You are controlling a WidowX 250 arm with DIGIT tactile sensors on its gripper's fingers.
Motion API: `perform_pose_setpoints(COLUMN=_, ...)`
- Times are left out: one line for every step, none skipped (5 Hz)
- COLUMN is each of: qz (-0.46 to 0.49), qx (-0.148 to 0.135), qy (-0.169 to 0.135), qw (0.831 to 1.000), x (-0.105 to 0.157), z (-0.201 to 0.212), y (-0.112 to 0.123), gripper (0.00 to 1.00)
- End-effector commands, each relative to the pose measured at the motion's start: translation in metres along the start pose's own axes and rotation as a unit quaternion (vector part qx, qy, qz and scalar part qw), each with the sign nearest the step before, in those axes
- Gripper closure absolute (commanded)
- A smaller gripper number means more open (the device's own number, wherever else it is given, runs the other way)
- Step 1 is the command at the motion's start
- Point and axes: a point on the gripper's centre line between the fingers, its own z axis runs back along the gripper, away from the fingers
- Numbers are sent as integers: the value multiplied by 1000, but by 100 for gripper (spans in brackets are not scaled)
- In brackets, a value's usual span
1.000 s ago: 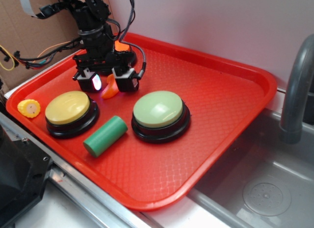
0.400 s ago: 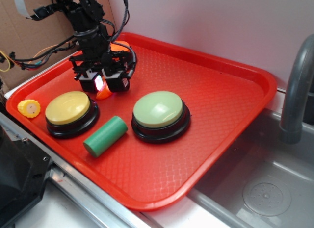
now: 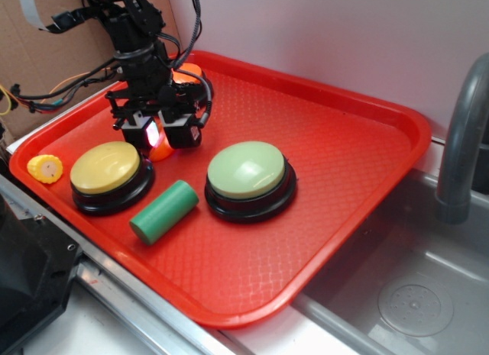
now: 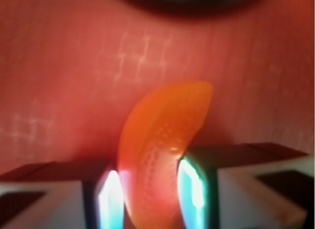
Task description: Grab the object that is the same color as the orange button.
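Note:
The small glossy orange crescent piece (image 4: 162,135) stands on the red tray (image 3: 344,179), pinched between both lit pads of my gripper (image 4: 150,189). In the exterior view only its lower tip (image 3: 160,150) shows under the gripper (image 3: 159,137), which is down at tray level at the back left. The orange button (image 3: 189,72) on its black base sits right behind the gripper, mostly hidden by the arm. The jaws are closed on the crescent from both sides.
A yellow-domed button (image 3: 105,168) and a pale green-domed button (image 3: 246,170) stand in front of the gripper, with a green cylinder (image 3: 163,211) between them. A yellow corn piece (image 3: 45,168) lies at the tray's left edge. A sink and grey faucet (image 3: 462,141) are to the right.
The jaws, wide apart around the crescent one second ago, have closed onto it. The gripper has shifted slightly left and the crescent is now almost hidden between the fingers.

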Motion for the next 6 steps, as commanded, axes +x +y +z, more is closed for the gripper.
perform_pose_setpoints(qz=41, qx=-22, qy=-58, qw=997, x=5, z=65, y=-23, gripper=100)
perform_pose_setpoints(qz=32, qx=-25, qy=-58, qw=997, x=2, z=90, y=-36, gripper=100)
perform_pose_setpoints(qz=-28, qx=-13, qy=-71, qw=997, x=-6, z=117, y=-49, gripper=100)
perform_pose_setpoints(qz=-104, qx=11, qy=-85, qw=991, x=-15, z=140, y=-59, gripper=100)
perform_pose_setpoints(qz=-160, qx=11, qy=-97, qw=982, x=-21, z=151, y=-62, gripper=100)
perform_pose_setpoints(qz=-166, qx=1, qy=-80, qw=983, x=-17, z=154, y=-58, gripper=100)
